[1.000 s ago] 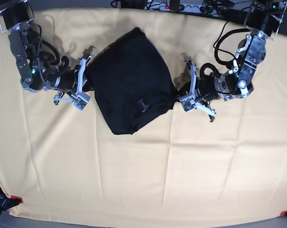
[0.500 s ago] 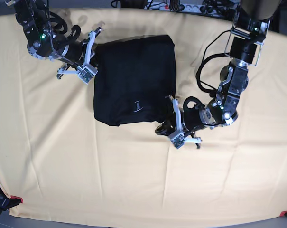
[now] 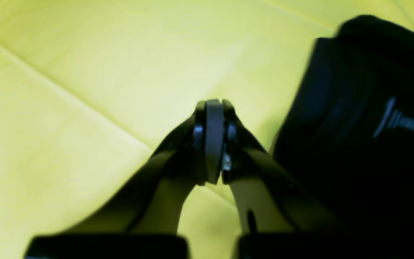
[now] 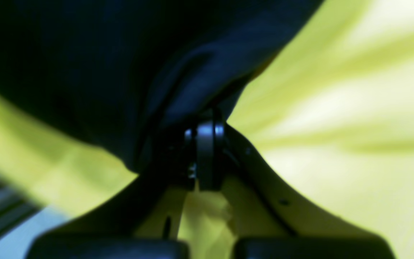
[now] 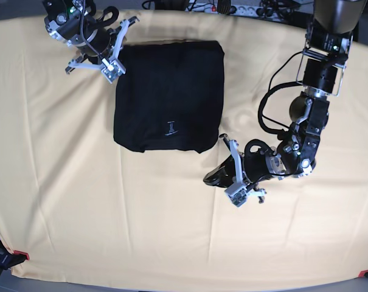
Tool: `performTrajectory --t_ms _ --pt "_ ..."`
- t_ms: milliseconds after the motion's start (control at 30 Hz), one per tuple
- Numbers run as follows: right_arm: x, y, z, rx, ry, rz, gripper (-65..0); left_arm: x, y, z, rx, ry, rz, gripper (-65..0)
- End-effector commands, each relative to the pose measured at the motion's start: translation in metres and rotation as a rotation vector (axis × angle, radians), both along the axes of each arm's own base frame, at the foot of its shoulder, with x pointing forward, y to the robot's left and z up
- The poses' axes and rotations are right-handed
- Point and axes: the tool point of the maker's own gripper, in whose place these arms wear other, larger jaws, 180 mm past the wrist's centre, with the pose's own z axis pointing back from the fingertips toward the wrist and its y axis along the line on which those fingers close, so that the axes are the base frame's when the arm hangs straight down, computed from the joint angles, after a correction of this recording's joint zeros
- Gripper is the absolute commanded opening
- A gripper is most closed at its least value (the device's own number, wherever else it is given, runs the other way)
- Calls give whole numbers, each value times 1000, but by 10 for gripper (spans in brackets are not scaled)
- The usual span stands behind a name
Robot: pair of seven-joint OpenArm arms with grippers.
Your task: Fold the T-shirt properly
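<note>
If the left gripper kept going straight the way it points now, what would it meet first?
Probably only the yellow cloth. The left gripper sits shut beyond the T-shirt's lower corner, aimed out over bare cloth; the shirt lies off to one side. Depth is unclear.

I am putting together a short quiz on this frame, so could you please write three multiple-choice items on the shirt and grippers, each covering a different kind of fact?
1. Where does the T-shirt lie on the cloth in the base view?
A. Upper middle
B. Bottom left corner
C. Hanging off the right edge

2. What colour is the small logo on the shirt?
A. Red
B. White
C. Green

3. How does the left gripper stand?
A. Wide open over the shirt
B. Shut on a sleeve
C. Shut, holding nothing, beside the shirt

Answers:
1 A, the folded shirt sits in the upper middle of the cloth.
2 B, the mark shows white on the black fabric.
3 C, its tips meet over bare cloth, clear of the shirt's edge.
</note>
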Motion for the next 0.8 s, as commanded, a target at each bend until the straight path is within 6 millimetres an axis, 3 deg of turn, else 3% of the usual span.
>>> performTrajectory --t_ms 0,100,167,333,533,667,767 --pt "-10 8 6 29 17 21 -650 7 -1 23 -44 -49 -10 -650" --pt "-22 26 15 106 34 63 -650 7 3 23 -46 -46 -6 -650" --pt "-20 28 16 106 21 80 -650 7 3 23 -45 -46 -7 -650" --pt "26 -13 23 -101 -178 -35 -650 7 14 16 4 -28 4 -650" --pt "89 -71 61 -268 -414 -247 -650 -1 20 19 12 30 2 -650" --pt "109 -100 81 -267 -492 -373 -650 -20 27 27 72 84 -52 -650" --pt "115 -104 89 -183 -510 -404 -650 -43 30 37 88 132 -115 -650"
